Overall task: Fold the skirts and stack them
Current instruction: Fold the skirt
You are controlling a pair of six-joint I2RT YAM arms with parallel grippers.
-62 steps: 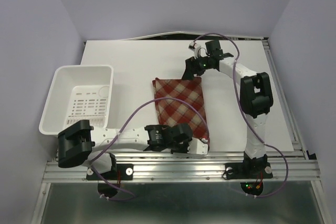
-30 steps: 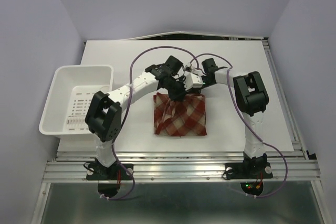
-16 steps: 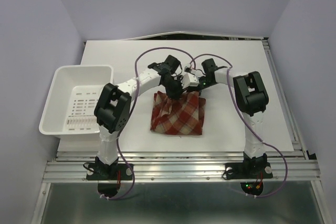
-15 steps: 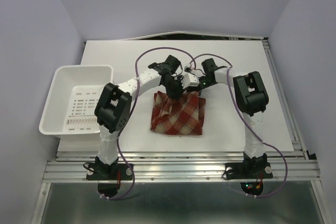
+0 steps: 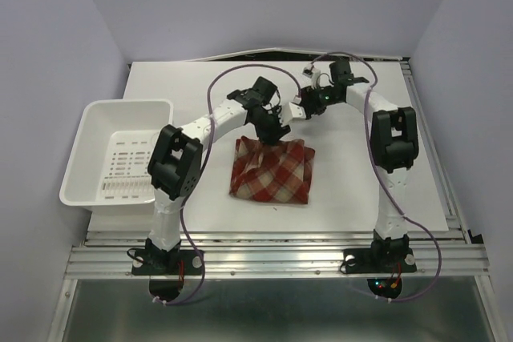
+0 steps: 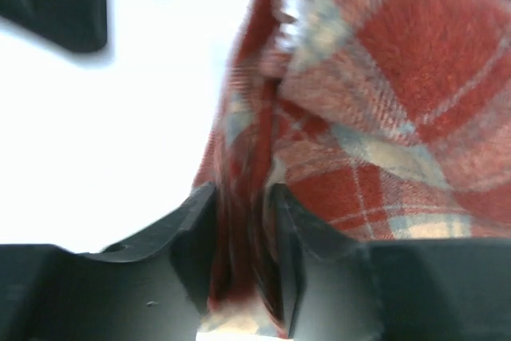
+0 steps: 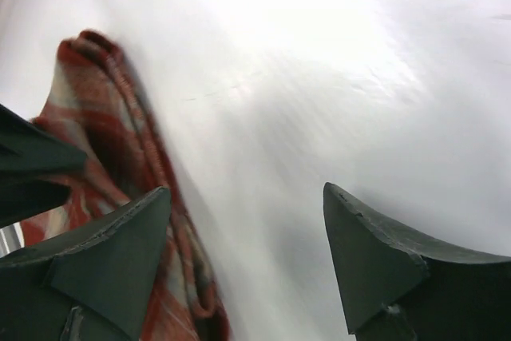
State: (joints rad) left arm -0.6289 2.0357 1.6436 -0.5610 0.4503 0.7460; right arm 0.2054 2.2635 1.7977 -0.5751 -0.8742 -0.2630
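Observation:
A red, maroon and cream plaid skirt (image 5: pixel 272 170) lies folded in the middle of the white table (image 5: pixel 200 94). My left gripper (image 5: pixel 274 131) is at the skirt's far edge, opening around a bunched fold of the cloth (image 6: pixel 243 261) between its fingers. The plaid fills the right of the left wrist view (image 6: pixel 383 101). My right gripper (image 5: pixel 298 110) is open and empty, just beyond the skirt's far right corner. In the right wrist view (image 7: pixel 247 197) the skirt's edge (image 7: pixel 104 117) lies to the left of its spread fingers.
A white perforated plastic basket (image 5: pixel 88 158) stands at the left of the table. The table's right edge meets a metal rail (image 5: pixel 433 158). Purple cables arch over both arms at the back.
My right gripper is still open near the skirt's far edge. My left gripper is loosening its hold on the far edge.

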